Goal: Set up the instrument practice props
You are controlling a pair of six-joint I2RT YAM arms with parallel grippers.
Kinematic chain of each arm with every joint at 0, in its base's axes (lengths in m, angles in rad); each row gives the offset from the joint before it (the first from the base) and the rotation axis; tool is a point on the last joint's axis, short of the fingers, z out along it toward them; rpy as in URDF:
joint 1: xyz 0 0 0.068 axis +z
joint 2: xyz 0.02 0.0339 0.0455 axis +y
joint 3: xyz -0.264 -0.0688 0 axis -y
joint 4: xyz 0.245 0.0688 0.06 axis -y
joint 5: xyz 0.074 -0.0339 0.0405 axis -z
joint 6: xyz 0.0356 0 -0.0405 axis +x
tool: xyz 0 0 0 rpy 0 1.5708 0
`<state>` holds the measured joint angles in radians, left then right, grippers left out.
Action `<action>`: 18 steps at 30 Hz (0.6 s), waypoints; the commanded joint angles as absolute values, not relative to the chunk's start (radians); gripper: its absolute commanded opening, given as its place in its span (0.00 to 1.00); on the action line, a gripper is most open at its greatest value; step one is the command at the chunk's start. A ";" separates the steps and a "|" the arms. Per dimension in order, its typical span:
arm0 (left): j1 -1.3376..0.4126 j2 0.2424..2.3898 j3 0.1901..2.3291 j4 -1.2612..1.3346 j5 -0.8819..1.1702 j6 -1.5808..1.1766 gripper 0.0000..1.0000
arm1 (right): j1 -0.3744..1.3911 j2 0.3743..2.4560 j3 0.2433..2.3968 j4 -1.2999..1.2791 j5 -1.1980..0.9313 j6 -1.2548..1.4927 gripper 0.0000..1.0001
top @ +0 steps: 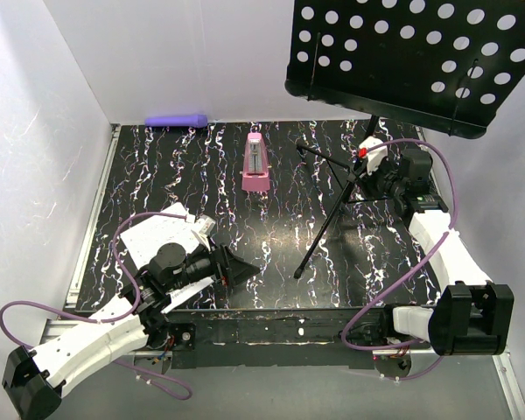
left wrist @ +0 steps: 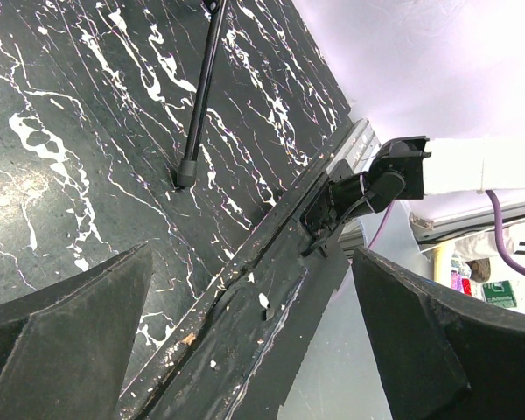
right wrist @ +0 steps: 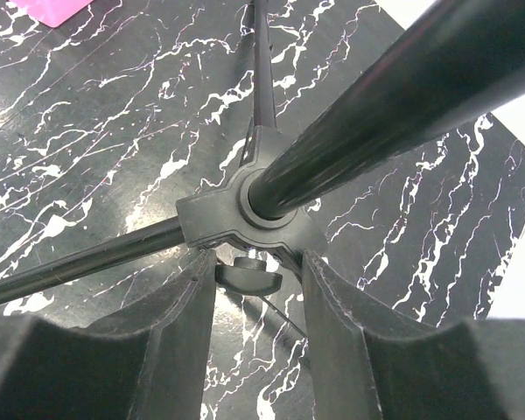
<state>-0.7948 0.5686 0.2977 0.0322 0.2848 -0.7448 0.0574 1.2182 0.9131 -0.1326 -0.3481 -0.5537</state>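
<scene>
Music stand (top: 394, 52) upright | right pincer (right wrist: 255, 260) straddles hub knob (right wrist: 248, 278) | left pincer (left wrist: 252, 258) agape

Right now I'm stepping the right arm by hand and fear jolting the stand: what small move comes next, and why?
Probably close the right tool on the small black knob under the hub of the black folding tripod music stand. The tool's fingers sit either side of that knob, a gap showing on one side, so no repositioning seems needed.
</scene>
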 commanded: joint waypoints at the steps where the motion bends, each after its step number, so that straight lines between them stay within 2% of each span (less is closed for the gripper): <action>1: -0.793 0.572 0.298 0.049 0.290 -0.739 0.98 | 0.061 1.235 0.931 -0.095 -0.325 -0.571 0.41; 4: -0.793 0.572 0.298 0.048 0.290 -0.739 0.98 | 0.061 1.236 0.923 -0.091 -0.319 -0.574 0.40; 7: -0.793 0.572 0.298 0.046 0.290 -0.739 0.98 | 0.063 1.239 0.919 -0.081 -0.321 -0.549 0.28; 9: -0.792 0.569 0.298 0.046 0.290 -0.739 0.98 | 0.061 1.246 0.916 -0.075 -0.330 -0.505 0.24; 18: -0.793 0.525 0.288 0.014 0.275 -0.741 0.98 | 0.012 1.266 0.904 -0.068 -0.425 -0.270 0.17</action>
<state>-0.7948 0.5533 0.2974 0.0254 0.2844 -0.7444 0.0463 1.2385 0.9123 -0.0937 -0.3618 -0.4305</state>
